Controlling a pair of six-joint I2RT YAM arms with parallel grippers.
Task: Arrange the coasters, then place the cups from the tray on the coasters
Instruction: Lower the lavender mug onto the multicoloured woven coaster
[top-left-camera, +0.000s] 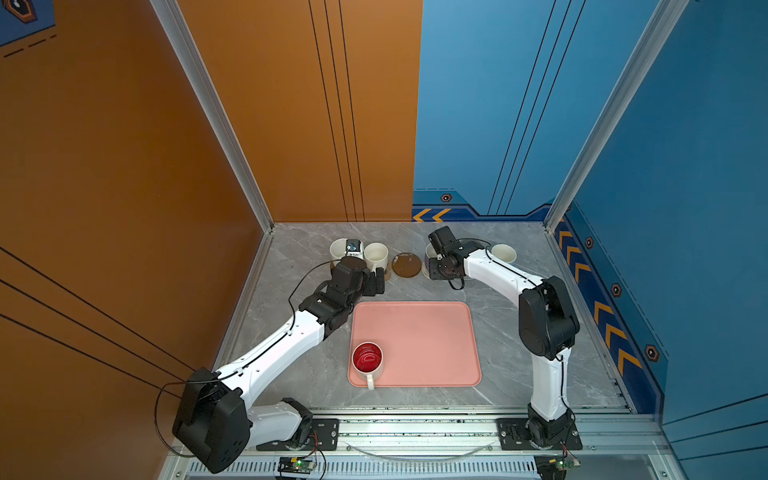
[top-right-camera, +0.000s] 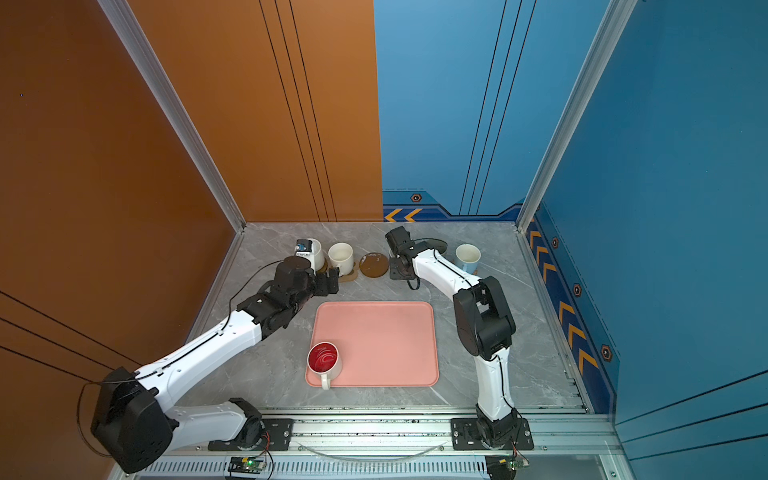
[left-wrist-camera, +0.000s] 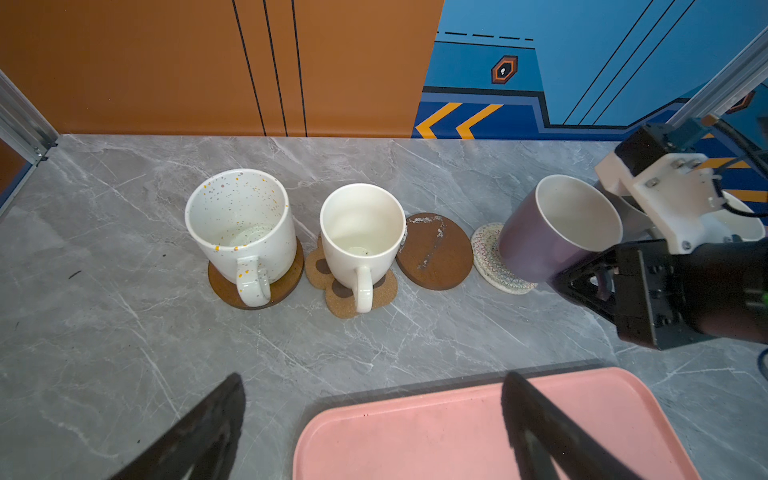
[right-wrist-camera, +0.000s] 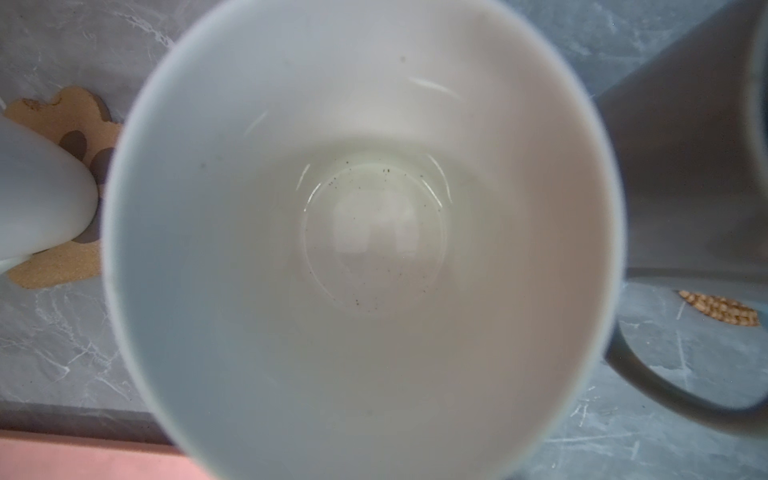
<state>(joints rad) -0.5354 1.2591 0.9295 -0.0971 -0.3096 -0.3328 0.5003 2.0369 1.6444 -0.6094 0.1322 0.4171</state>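
At the back of the table (left-wrist-camera: 124, 324), the lavender mug (left-wrist-camera: 540, 237) hangs tipped over, not standing straight. Its bottom is low over the cream woven coaster (left-wrist-camera: 488, 259), and I cannot tell if they touch yet. The right claw (left-wrist-camera: 590, 278) is squeezed tight on the mug's handle. I think the mug has to be stood up straight and set down, because the coaster lies right under its bottom edge. Just beside that coaster is a bare brown disc (left-wrist-camera: 434, 251) with no mug on it. Next along, a white mug (left-wrist-camera: 361, 232) sits on the paw-print coaster (left-wrist-camera: 332, 286). The left claw (top-left-camera: 374, 284) hangs near it, wide open and holding nothing. One mug with red inside (top-left-camera: 367, 358) stands on the pink tray (top-left-camera: 432, 332), in the front corner on the left arm's side. Its handle points to the front, and the left arm is nearer to it.
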